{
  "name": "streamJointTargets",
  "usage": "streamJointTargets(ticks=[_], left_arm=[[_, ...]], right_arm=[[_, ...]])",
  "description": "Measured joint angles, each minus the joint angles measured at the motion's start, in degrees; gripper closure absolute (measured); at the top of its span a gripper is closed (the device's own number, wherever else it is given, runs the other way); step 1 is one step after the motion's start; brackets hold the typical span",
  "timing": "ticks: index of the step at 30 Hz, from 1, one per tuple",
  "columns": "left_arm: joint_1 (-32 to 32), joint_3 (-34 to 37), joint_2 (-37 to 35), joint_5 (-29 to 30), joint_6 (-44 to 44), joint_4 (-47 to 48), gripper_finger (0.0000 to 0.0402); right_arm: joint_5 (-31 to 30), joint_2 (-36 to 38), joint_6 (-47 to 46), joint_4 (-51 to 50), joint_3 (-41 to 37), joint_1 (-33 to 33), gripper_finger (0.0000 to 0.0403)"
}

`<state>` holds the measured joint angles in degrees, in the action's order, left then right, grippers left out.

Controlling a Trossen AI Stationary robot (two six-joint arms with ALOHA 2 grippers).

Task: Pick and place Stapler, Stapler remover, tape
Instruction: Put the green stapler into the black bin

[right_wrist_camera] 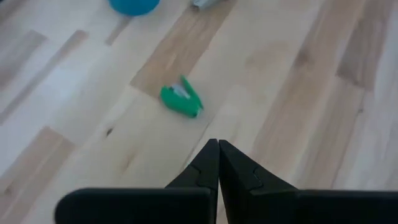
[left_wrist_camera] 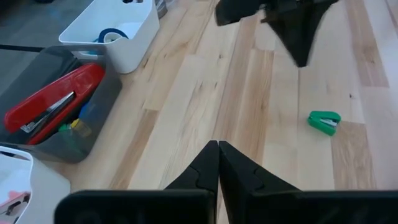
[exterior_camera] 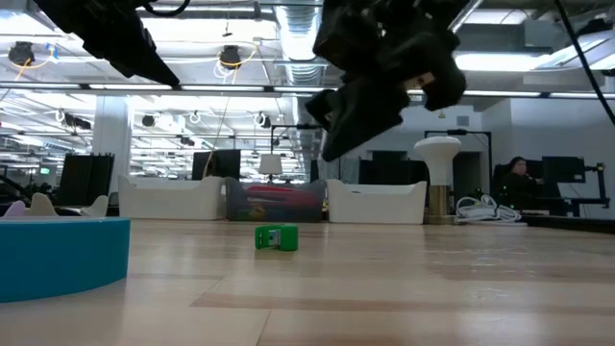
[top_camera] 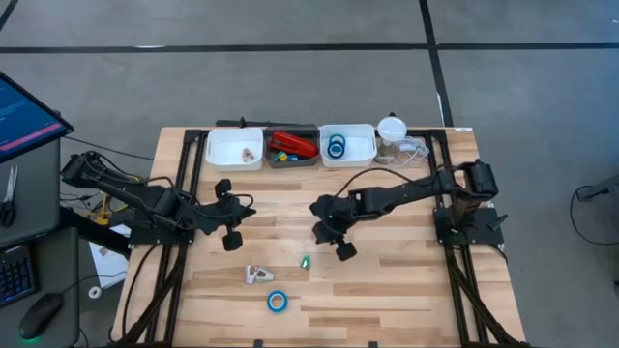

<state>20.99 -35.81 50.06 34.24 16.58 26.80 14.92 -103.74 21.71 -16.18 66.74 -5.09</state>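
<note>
The stapler [top_camera: 293,145] already lies in the grey bin [top_camera: 291,160], and two tape rolls sit in the white bin [top_camera: 368,153]. One tape roll [top_camera: 278,301] still rests on the tabletop [top_camera: 406,290] near the front edge, beside a pale stapler remover [top_camera: 257,275]. Both the right gripper [right_wrist_camera: 218,163] and the left gripper [left_wrist_camera: 218,163] hover with jaws pressed together. The roll looks light, stiff and smooth; pinching its wall through the core seems safest.

I see long bright-red stapler [top_camera: 293,145] lying flat in grey middle bin [top_camera: 272,159]; blue tape rolls [top_camera: 336,147] in white bin [top_camera: 366,158]; one blue roll [top_camera: 278,301] on table.
</note>
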Motion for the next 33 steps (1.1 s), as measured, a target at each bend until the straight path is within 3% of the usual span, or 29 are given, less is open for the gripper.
streamJointTargets(ticks=[12,23,25,29,33], left_arm=[[0.0,0.0,0.0,0.0,0.0,0.4,0.0399],[0.0,0.0,0.0,0.0,0.0,0.3,0.0399],[0.0,0.0,0.0,0.0,0.0,0.2,0.0399],[0.0,0.0,0.0,0.0,0.0,0.2,0.0399],[0.0,0.0,0.0,0.0,0.0,0.2,0.0399]], right_arm=[[-7.1,-0.6,3.8,3.5,3.2,-4.7,0.0403],[-7.7,-6.2,7.4,3.7,5.4,-7.1,0.0403],[-7.8,-7.9,8.4,0.9,7.2,-7.5,0.0403],[-14.3,-11.5,12.5,-10.9,14.3,-8.1,0.0403],[-14.6,-14.7,13.4,-24.9,23.7,-8.1,0.0403]])
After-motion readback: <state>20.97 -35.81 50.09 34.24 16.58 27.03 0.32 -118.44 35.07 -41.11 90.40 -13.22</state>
